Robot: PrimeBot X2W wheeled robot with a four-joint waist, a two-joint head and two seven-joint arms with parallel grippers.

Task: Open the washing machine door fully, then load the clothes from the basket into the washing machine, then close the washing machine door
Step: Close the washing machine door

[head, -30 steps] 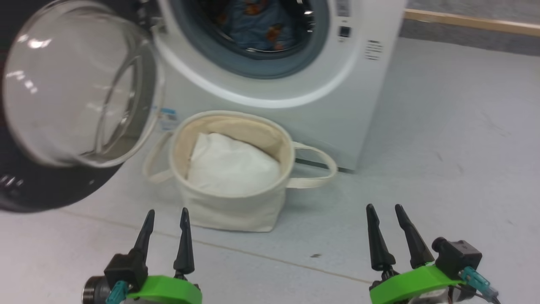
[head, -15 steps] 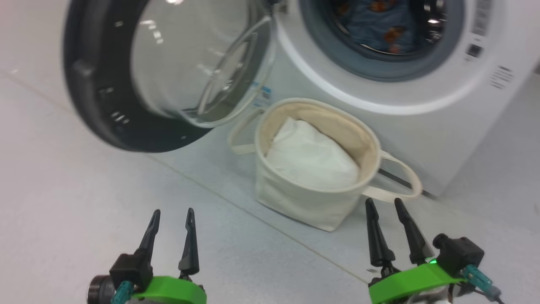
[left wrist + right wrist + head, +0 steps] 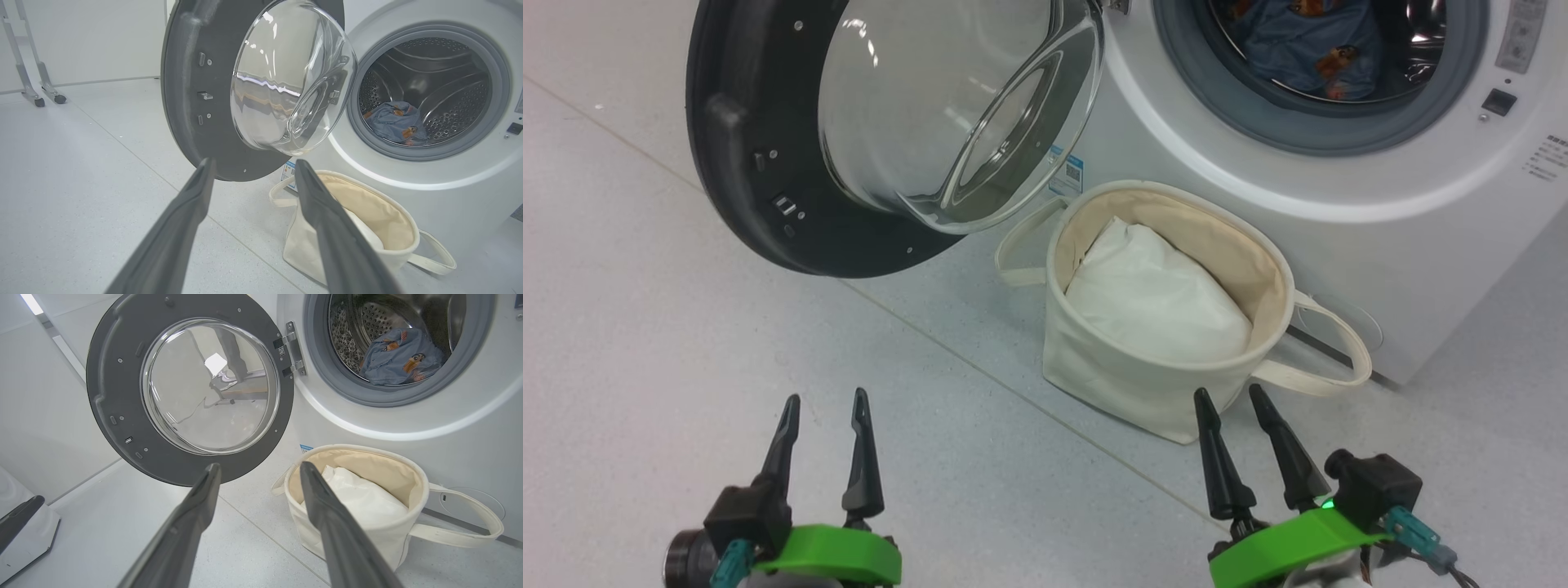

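The white washing machine (image 3: 1339,237) stands at the upper right with its drum exposed. The washing machine door (image 3: 768,204) is swung out to the left, black rim and glass bowl facing me. Light-blue clothes (image 3: 1307,49) with orange prints lie inside the drum, also visible as clothes (image 3: 398,355) and clothes (image 3: 394,126). The cream basket (image 3: 1127,384) sits on the floor before the machine and holds a white pillow-like liner (image 3: 1160,302). My left gripper (image 3: 825,398) and right gripper (image 3: 1227,392) hover low in front, both open and empty; the right one is just short of the basket.
Grey floor with a seam line spreads to the left of the basket. A wheeled metal frame (image 3: 36,94) stands by the white wall far left. The basket's loop handle (image 3: 1331,359) sticks out toward the machine's lower front.
The head camera has swung, so door, machine and basket sit further right in the picture. Both grippers stay open and empty; the things themselves have not moved.
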